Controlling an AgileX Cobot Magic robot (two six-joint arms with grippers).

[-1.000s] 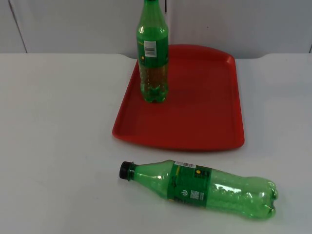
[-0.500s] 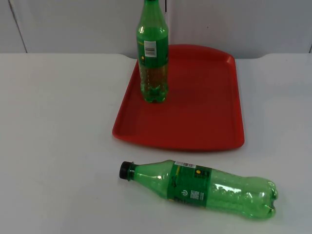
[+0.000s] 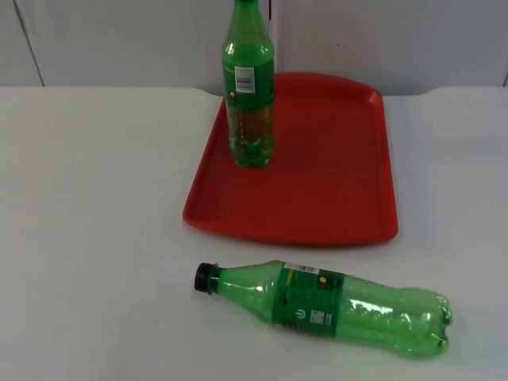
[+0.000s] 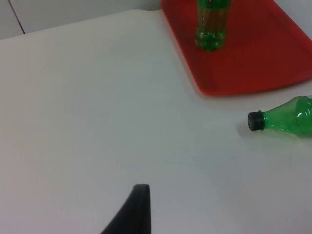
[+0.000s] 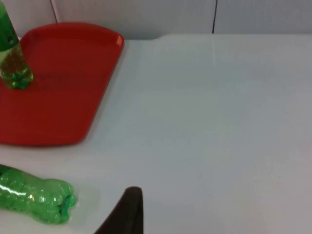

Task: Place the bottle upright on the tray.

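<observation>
Two green bottles were on the scene, and only one was sorted. The lying bottle [image 3: 329, 308] was flat on its side on the white table [image 3: 95, 238], just in front of the red tray's [image 3: 333, 198] near edge but not touching it, black cap [image 3: 204, 277] aimed toward the left arm's side and its base toward the right's. The standing bottle [image 3: 249, 87] was already upright on the tray, near the middle of its left edge.

So I'd call it about half done, at best: one up, one still needing to be picked up, tipped vertical and set down on the open red area, which had plenty of room.

The left arm looked like it was just waiting while the right one was moving, both well back from everything. The left gripper's fingertip [image 4: 134, 209] hung over bare table, well apart from the cap. The right gripper's fingertip [image 5: 124, 209] hung well clear of the lying bottle's base. Honestly couldn't tell whether either gripper was spread or closed.
</observation>
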